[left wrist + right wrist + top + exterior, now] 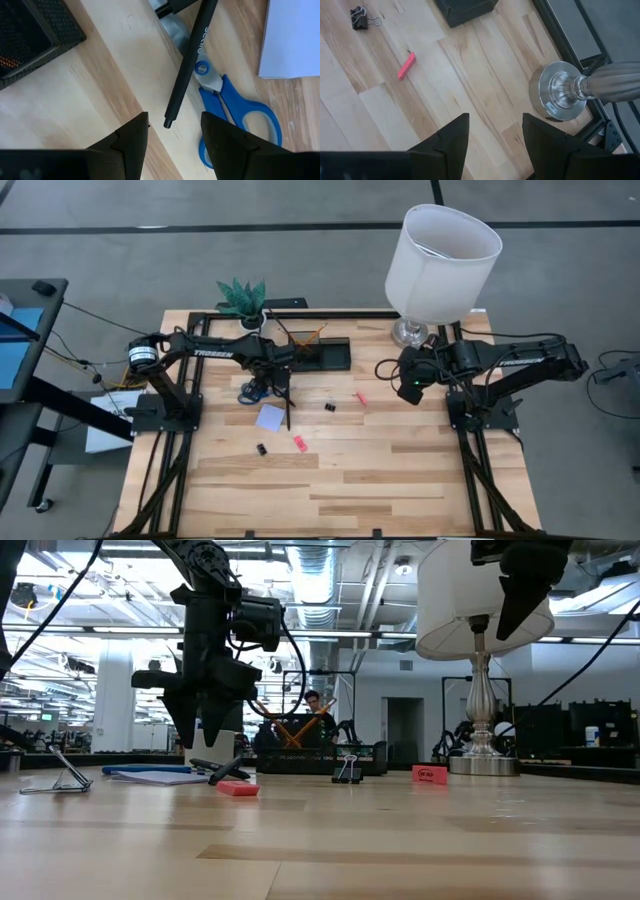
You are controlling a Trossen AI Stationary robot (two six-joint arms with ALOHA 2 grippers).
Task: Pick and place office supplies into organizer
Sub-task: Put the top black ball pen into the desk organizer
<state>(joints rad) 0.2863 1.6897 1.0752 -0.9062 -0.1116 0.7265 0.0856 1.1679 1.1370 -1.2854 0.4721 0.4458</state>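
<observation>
- orange pens [300, 340] already stand in the black organizer [335, 356].
- left gripper [172, 137], jaws spread, hovers over black pen [187, 62] beside blue scissors [240, 112].
- note pad [270, 417], clips [329, 407], pink pieces [299, 444] still on table.
- right gripper [495, 137], jaws spread and empty, waits by lamp base [560, 97].

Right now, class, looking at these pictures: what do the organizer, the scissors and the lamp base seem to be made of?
Organizer: black metal mesh, judging by its fine perforated wall.
Scissors: glossy blue handles, probably plastic; grey, dull-shining blades, likely steel.
Lamp base: polished silvery metal with bright reflections, though plated plastic cannot be ruled out.
</observation>
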